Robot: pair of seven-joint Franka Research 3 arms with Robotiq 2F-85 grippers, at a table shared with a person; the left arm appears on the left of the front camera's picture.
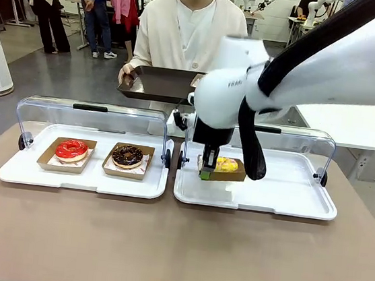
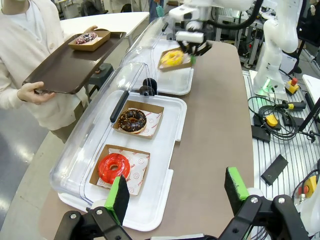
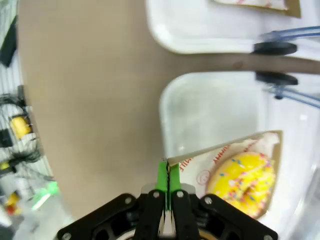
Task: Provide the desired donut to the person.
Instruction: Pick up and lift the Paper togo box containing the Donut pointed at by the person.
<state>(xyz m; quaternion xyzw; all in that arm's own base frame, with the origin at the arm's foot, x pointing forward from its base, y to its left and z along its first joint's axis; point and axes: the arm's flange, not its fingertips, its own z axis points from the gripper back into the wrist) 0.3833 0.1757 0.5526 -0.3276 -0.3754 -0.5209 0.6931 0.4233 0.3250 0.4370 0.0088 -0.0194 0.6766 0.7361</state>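
Note:
A yellow sprinkled donut lies in a brown cardboard tray, lifted a little above the right white tray. My right gripper is shut on that cardboard tray's near edge. The person stands at the far side holding a dark serving tray that carries a dark-glazed donut. My left gripper hangs open above the table's left end, near the left white tray.
On the left white tray sit a red donut and a chocolate donut, each in a cardboard tray. Both trays have clear lids raised at the back. Cables and tools lie off the table.

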